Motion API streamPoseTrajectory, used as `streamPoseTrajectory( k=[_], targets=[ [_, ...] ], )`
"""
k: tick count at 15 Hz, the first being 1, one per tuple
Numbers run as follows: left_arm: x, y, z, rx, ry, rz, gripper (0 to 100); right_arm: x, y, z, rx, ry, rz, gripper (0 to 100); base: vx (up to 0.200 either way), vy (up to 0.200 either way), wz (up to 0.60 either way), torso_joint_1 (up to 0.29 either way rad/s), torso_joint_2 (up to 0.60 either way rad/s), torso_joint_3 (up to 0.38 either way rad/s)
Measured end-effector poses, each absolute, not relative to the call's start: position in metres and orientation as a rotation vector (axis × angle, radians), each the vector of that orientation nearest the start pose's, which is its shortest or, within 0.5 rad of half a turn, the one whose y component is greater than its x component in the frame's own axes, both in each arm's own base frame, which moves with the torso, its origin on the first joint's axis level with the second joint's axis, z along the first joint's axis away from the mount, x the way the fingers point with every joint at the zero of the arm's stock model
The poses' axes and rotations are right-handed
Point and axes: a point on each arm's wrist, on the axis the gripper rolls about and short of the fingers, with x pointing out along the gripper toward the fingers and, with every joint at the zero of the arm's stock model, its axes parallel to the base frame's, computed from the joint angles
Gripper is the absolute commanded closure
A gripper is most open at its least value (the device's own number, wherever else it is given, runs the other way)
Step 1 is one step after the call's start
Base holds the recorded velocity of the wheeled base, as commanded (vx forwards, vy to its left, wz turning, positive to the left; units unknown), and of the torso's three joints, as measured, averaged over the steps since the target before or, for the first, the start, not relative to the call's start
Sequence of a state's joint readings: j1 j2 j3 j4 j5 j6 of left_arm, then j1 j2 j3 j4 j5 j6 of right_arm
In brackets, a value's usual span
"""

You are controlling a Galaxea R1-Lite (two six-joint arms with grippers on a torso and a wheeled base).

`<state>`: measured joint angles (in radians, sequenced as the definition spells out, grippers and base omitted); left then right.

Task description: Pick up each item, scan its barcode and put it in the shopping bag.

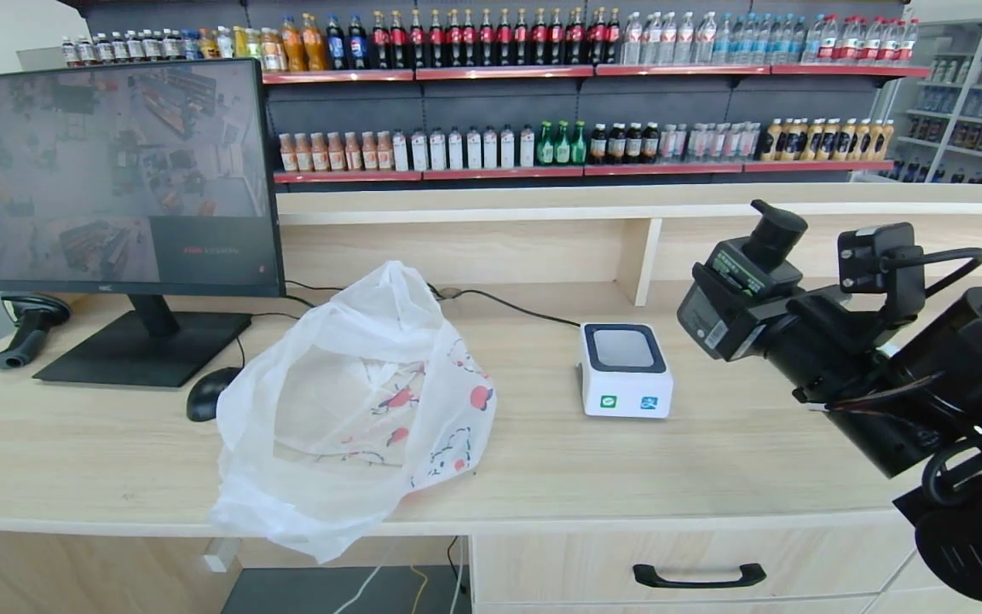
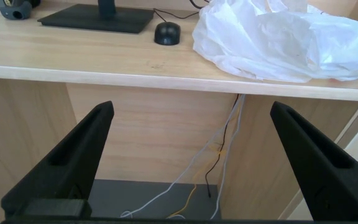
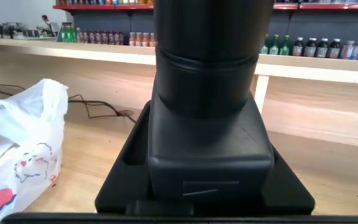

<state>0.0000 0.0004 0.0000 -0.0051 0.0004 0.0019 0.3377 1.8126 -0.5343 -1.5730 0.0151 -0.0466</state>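
The shopping bag [image 1: 355,409] lies crumpled on the counter [image 1: 713,460], 1 corner over the front edge, its inside too cloudy to make out; the white scan box [image 1: 625,371] stands at its 3 o'clock. The left gripper [image 2: 191,112] is below the counter edge, its 2 fingers [image 2: 73,155] wide apart and empty. At 2 o'clock from the box the right gripper [image 1: 768,328] holds a black bottle, which hides its fingers.

Left gripper [image 2: 191,115] agape, right gripper [image 1: 768,324] clamping bottle [image 1: 742,277]
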Motion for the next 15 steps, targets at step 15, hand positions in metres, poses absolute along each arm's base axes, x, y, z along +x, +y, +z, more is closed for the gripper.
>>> streamPoseTrajectory(
  k=[15],
  targets=[
    [-0.023,0.0,0.076,0.003,-0.003,0.0,0,0.285,0.088,0.184,-0.339,-0.393,0.285,100,0.0,0.027,0.0,0.001,0.0,0.0]
  ],
)
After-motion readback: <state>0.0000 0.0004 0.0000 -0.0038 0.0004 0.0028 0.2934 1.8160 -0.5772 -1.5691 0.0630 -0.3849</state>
